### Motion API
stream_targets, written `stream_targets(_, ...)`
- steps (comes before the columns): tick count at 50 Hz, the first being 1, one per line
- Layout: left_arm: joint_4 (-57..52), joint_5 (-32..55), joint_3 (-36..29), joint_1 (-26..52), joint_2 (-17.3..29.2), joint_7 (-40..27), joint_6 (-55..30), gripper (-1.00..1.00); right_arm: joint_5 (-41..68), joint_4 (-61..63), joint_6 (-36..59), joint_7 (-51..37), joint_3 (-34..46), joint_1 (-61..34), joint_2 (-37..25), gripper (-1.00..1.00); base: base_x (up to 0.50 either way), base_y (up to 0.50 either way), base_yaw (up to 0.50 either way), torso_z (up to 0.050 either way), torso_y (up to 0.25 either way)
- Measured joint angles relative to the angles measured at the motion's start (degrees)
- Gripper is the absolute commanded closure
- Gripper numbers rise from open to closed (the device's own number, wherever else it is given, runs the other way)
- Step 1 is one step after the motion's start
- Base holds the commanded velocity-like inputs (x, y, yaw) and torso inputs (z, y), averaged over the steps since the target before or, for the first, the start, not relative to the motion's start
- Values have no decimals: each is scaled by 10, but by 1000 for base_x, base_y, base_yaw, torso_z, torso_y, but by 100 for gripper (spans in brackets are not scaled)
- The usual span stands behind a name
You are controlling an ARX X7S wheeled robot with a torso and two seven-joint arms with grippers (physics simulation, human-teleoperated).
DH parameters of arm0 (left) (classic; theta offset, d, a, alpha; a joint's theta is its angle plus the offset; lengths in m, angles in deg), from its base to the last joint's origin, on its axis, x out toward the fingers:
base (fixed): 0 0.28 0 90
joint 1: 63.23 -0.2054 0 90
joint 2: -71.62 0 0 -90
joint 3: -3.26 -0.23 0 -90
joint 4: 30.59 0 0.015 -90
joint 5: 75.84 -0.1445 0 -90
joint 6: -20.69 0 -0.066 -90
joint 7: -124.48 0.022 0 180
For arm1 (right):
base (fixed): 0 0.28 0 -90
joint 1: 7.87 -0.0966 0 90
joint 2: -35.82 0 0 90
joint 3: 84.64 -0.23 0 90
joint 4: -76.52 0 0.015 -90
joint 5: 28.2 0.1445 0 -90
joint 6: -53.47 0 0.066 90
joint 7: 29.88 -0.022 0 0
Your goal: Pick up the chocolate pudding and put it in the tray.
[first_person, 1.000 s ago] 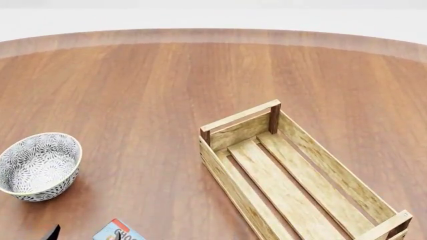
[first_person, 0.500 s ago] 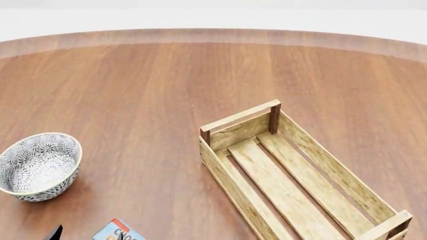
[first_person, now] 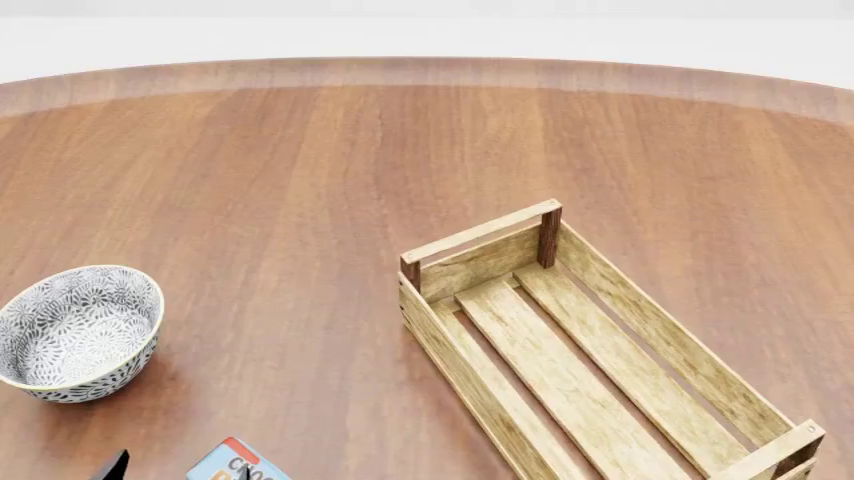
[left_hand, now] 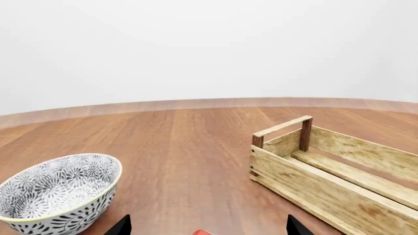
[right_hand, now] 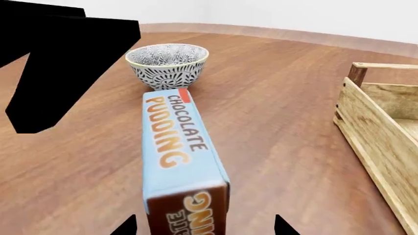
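While you had both grippers low at the near edge of the desk [first_person: 334, 150], the chocolate pudding [right_hand: 179, 156] lay flat on it, straight ahead of the right gripper [right_hand: 203, 226]. Its long axis ran directly away from that gripper toward the patterned bowl [right_hand: 168, 63], the brown end face nearest and centred between the two dark fingertips [right_hand: 127, 226]. Those tips sat spread wider than the carton, one on each side, neither touching it as far as I could tell.

The left gripper [left_hand: 207, 226] was spread too, with only a red sliver of the carton showing between its tips, so both arms were close; the right had the cleaner line-up, in my judgement.

The tray [first_person: 587, 350] stood to the robot's right of the carton, well apart, its slatted floor bare.

Hidden or unclear:
- The head view cut off most of the carton, showing one blue corner.
- Only fingertips of either gripper were visible.
- The large black shape in the right wrist view was probably the left arm; couldn't confirm.
- The tray's near end was cropped in all views.
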Motion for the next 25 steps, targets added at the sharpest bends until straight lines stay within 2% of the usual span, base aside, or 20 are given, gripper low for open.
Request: stream_targets(25, -6, 3, -13, 3, 5, -8, -4, -100, 9, -22, 0, 5, 8, -18, 11, -100, 0, 0, 0, 0, 0)
